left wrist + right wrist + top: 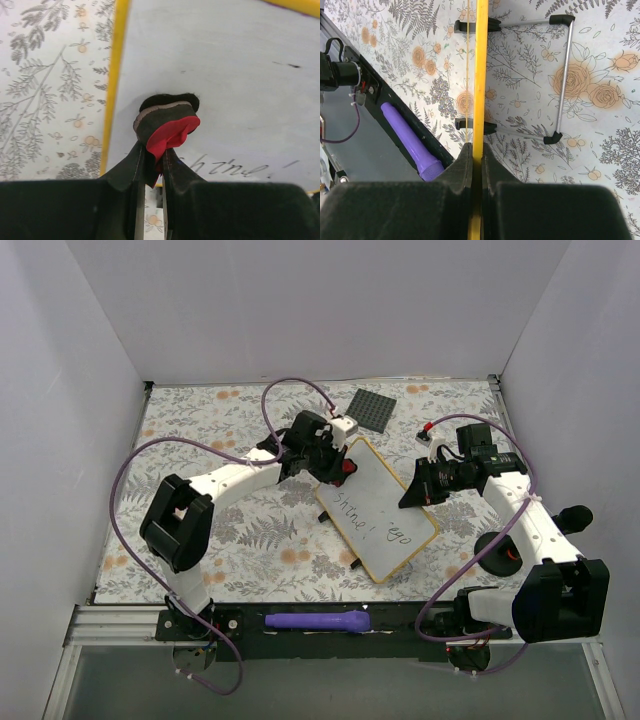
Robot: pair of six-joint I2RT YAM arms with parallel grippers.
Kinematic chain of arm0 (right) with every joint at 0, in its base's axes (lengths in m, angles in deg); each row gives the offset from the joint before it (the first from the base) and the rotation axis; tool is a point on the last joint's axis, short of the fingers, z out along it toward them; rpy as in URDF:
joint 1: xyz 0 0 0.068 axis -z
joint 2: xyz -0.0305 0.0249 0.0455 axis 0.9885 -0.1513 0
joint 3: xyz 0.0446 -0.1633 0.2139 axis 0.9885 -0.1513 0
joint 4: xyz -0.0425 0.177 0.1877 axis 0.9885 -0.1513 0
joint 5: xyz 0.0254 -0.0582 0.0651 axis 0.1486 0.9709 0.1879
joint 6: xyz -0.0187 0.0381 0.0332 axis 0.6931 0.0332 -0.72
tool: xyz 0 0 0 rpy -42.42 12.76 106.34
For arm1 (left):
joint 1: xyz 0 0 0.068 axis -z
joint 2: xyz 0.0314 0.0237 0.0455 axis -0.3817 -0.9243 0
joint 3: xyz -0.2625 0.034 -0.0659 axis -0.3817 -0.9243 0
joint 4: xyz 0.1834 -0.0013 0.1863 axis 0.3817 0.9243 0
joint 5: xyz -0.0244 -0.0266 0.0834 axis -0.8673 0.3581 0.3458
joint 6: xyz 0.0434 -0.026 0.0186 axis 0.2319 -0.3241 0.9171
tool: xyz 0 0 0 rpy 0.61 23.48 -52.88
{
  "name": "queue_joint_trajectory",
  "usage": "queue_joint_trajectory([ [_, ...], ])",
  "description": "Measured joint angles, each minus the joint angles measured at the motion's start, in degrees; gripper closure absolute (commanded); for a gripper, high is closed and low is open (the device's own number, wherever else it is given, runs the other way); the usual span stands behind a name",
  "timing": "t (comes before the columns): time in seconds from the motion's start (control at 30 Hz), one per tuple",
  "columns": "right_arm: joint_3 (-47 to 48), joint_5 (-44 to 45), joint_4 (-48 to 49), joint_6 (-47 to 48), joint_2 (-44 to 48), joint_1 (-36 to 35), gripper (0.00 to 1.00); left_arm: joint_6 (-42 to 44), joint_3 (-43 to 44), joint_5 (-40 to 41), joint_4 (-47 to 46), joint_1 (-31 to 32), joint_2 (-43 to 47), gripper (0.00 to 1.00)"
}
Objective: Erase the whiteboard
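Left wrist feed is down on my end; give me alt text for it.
The left claw pinches a red-and-black eraser, felt end at the whiteboard, with handwriting at lower right. Floral cloth lies left of the yellow frame.

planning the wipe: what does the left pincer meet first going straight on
The left pincer is shut on a red-and-black eraser pad, which points at the whiteboard face; that comes first, probably in contact.

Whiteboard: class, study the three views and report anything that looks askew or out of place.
The whiteboard sits diagonal to the floral mat, its yellow frame clamped by the right hand. A purple pen-like object lies off the mat, in the black rail at the near edge.
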Motion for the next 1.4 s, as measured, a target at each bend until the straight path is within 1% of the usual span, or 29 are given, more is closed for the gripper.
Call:
queue_joint_trajectory([
  [0.07,0.0,0.0,0.0,-0.1,0.0,0.0,0.99,0.9,-0.4,0.9,-1.2,-1.6,-0.2,1.0],
  [0.13,0.0,0.0,0.0,-0.3,0.0,0.0,0.99,1.3,-0.5,1.0,-1.5,-1.6,-0.3,1.0],
  [0.27,0.0,0.1,-0.4,-1.3,0.0,0.2,0.99,2.3,-1.6,3.1,-3.0,0.5,0.2,1.0],
  [0.33,0.0,0.1,-0.4,-1.4,0.0,0.2,0.99,2.2,-2.2,3.9,-3.0,2.6,0.9,1.0],
  [0.43,0.0,0.2,-0.4,-1.3,0.0,0.2,0.99,0.3,-3.0,4.8,-2.9,7.7,2.5,1.0],
  [0.63,-0.7,-0.1,0.7,-1.9,0.5,-0.2,0.99,-8.4,-3.1,2.3,-3.5,20.3,3.0,1.0],
  [0.7,-1.6,-0.2,1.5,-3.1,1.1,-0.3,0.99,-11.0,-3.1,2.6,-3.5,23.1,2.7,1.0],
  [0.77,-2.2,-0.3,2.4,-3.9,1.6,-0.2,0.99,-13.7,-3.4,4.4,-3.8,24.4,2.5,1.0],
  [0.87,-2.6,-0.2,3.6,-4.4,1.7,-0.2,0.99,-16.5,-4.3,6.1,-4.7,24.0,2.7,1.0],
  [0.93,-2.7,-0.2,4.0,-4.7,1.7,-0.2,0.99,-17.8,-5.4,6.3,-4.9,22.7,3.4,1.0],
  [1.03,-3.1,0.1,4.7,-5.2,2.1,-0.2,0.99,-18.4,-6.2,6.8,-4.3,18.6,3.9,1.0],
  [1.13,-3.1,0.5,5.1,-5.8,2.2,-0.2,0.99,-17.8,-6.2,8.9,-4.2,14.1,4.1,1.0],
  [1.2,-3.1,0.5,5.1,-6.0,2.2,-0.2,0.99,-16.9,-6.2,10.6,-4.1,12.5,4.1,1.0],
  [1.27,-3.1,0.5,5.1,-6.1,2.2,-0.2,0.99,-16.1,-6.2,11.5,-4.1,12.1,4.1,1.0],
  [1.4,-3.1,0.4,4.9,-6.1,2.2,-0.1,0.99,-13.2,-7.3,15.3,-5.0,15.4,5.0,1.0],
])
